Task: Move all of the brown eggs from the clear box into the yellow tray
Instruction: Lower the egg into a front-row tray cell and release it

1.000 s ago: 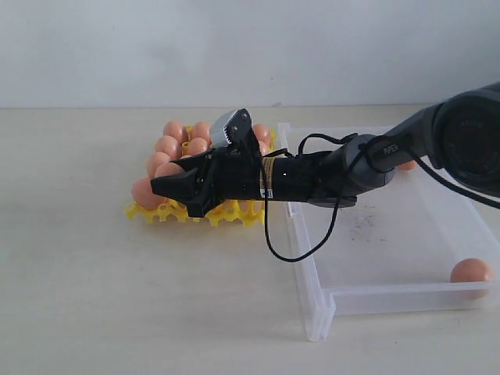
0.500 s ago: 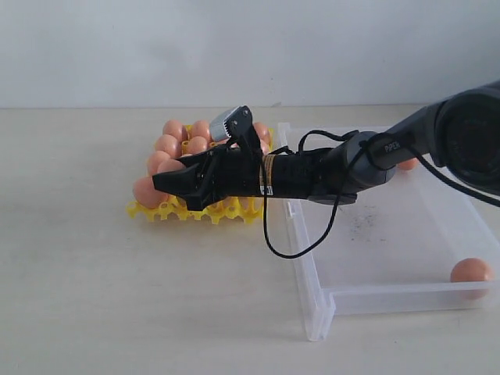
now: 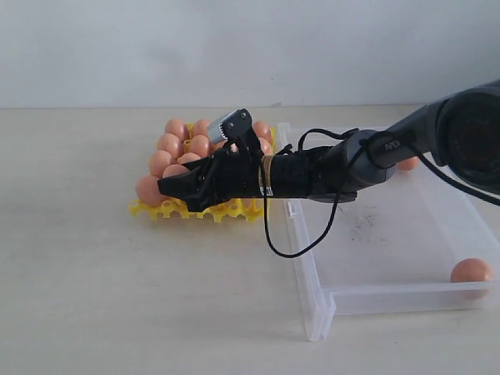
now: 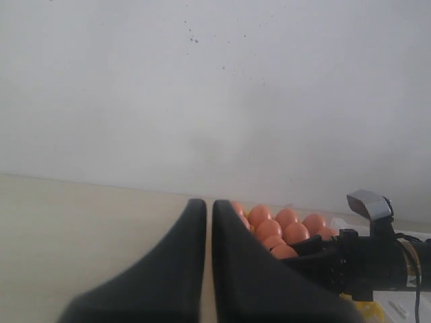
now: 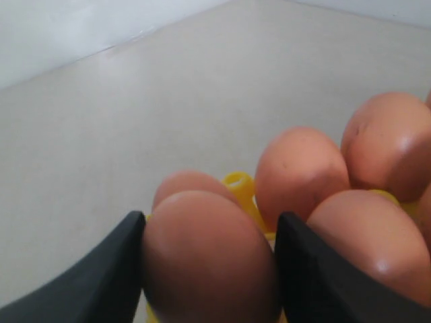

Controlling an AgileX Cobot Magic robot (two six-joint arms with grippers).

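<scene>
1. Eggs [image 3: 176, 129] fill most of the tray [image 3: 152, 209] in the exterior view. The tray sits just beside the box [image 3: 312, 297], on its left. The right arm [image 3: 344, 168] reaches across from the box side, and the right gripper [image 3: 166, 187] hangs low over the tray's near-left part. Two more are in the box: a corner egg [image 3: 471, 270] at the near right, and a far egg [image 3: 406, 164] peeking out behind the arm by the far wall. Can't tell the grip from here, the black gripper hides it.
2. Left wrist view: the left gripper [image 4: 209, 256] is pinched narrow, just a thin slit between the two halves, nothing in it. It looks across the table [image 4: 81, 215] toward the eggs and the right arm, with a pale wall [image 4: 202, 87] behind.
3. Right wrist view clears it up: the fingers [image 5: 101, 276] are clamped on the held egg [image 5: 209, 256], one on each side, touching it. It's right over the tray. Yellow lattice pokes out just behind it, and several seated eggs crowd close around.
</scene>
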